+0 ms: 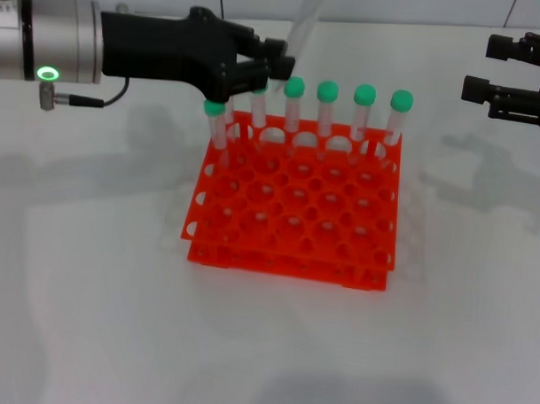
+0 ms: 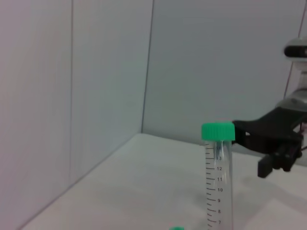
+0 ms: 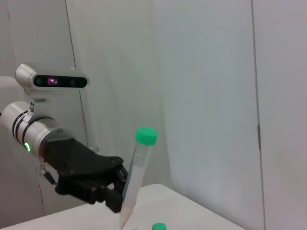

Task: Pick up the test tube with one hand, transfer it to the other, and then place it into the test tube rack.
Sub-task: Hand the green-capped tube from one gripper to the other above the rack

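Note:
My left gripper [image 1: 276, 67], the one with the green-ringed wrist, hangs over the back left corner of the orange-red test tube rack [image 1: 291, 222]. It is shut on the lower part of a clear test tube [image 1: 303, 26], which leans up and away with its green cap on top. The right wrist view shows this tube [image 3: 136, 165] in the left gripper [image 3: 117, 194]. The left wrist view shows the tube [image 2: 219, 182] close up. My right gripper [image 1: 477, 67] hovers open at the far right, apart from the rack, with nothing in it, and the left wrist view shows this right gripper [image 2: 249, 151] beyond the tube.
Several green-capped tubes [image 1: 326, 111] stand upright along the rack's back row, and one [image 1: 217, 125] stands at the left edge under my left gripper. The rack rests on a white table [image 1: 89, 293] with a wall behind.

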`<state>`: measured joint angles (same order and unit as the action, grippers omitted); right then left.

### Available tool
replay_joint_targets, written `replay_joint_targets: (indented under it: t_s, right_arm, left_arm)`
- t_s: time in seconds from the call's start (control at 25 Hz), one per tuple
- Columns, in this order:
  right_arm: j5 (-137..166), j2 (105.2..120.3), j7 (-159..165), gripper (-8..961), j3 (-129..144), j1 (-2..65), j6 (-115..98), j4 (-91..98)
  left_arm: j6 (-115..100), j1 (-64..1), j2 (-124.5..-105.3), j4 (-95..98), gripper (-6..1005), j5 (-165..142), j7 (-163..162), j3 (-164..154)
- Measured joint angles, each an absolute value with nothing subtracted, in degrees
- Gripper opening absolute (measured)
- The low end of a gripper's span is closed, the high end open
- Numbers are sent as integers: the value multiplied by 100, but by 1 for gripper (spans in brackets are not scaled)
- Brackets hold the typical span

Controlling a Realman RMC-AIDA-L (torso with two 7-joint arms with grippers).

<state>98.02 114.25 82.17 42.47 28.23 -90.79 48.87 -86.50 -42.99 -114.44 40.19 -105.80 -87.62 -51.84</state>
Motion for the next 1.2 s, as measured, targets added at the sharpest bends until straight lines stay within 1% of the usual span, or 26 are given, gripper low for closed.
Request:
replay_joint_targets:
  t_s: [0.36,0.48,0.68,0.8,1.2]
  right_arm:
    - [9471,11452,8299,779,4245,2830,-9097,4688]
    - [9319,11455,8338,780,4258,2957,-9099,4439]
    - [9272,11511,8341,780,4294,3157,-9083,4245]
    - [9258,11519,8333,780,4297,3359,-9078,3985]
    - [8968,11534,8284,779,4353,3545,-9106,3735]
  left_arm:
    - [-8789,-4314,-11451,3990,191,-10737,-8849,-5187]
    - [-8813,-4312,-11456,3990,191,-10742,-8851,-5186]
    - [-8869,-4321,-11461,3990,192,-10749,-8854,-5236]
    - [-8872,-4326,-11461,3988,192,-10752,-8863,-5260]
    - [-8861,-4329,-11469,3981,191,-10758,-8876,-5310]
